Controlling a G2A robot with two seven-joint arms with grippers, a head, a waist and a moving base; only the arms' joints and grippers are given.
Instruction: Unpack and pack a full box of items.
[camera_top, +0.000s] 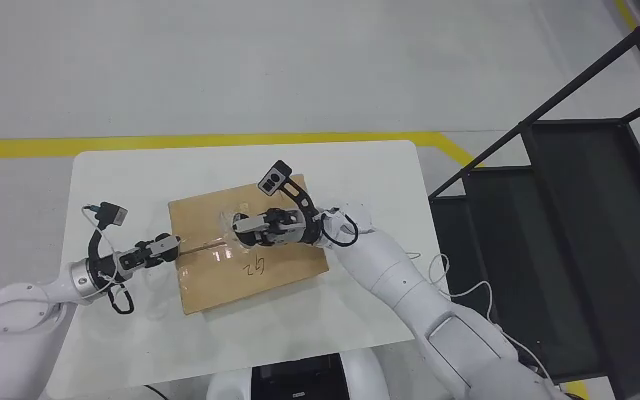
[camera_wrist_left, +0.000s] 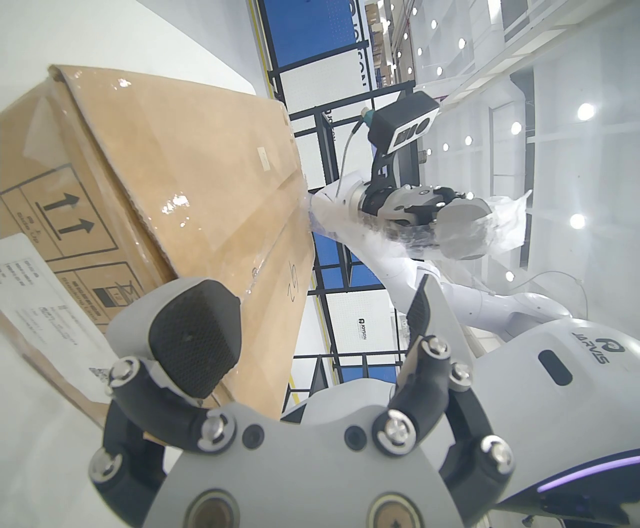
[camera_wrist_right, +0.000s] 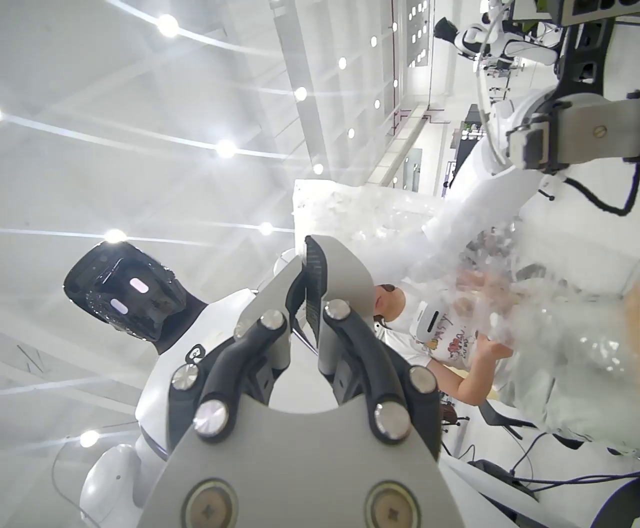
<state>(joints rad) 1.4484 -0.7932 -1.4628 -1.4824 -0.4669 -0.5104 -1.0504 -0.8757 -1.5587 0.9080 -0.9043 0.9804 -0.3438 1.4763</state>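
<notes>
Box (camera_top: 245, 262): brown cardboard, lying flat in the middle of the white desk (camera_top: 120, 180); flaps down, clear tape along the top seam.
Step in hand: unsealing, by my reading. The flaps are closed and nothing is unpacked yet.
Right end effector (camera_top: 240, 225): over the box's top, toward the left arm's side, clenched on a crumpled wad of clear tape (camera_wrist_left: 500, 220). A strip runs from the wad down to the seam.
Left end effector (camera_top: 170, 243): released, fingers spread, at the box's left edge. One black pad (camera_wrist_left: 195, 330) sits just beside the top corner; I cannot tell whether it touches the cardboard.
Next move: likely calls for drawing the strip along the seam until it comes free. The left arm would brace the box so it neither slides nor lifts, and after that the flaps can be opened.
Top view gives: the layout, with one arm at each side of the box and handwriting on the lid.
Left wrist view adds: the box's side wall with printed arrows (camera_wrist_left: 67, 215) and a paper label (camera_wrist_left: 35, 300), plus the strip stretched between seam and wad.
Right wrist view adds: its own fingers pressed together and pointing toward the ceiling, with translucent film beside them.
</notes>
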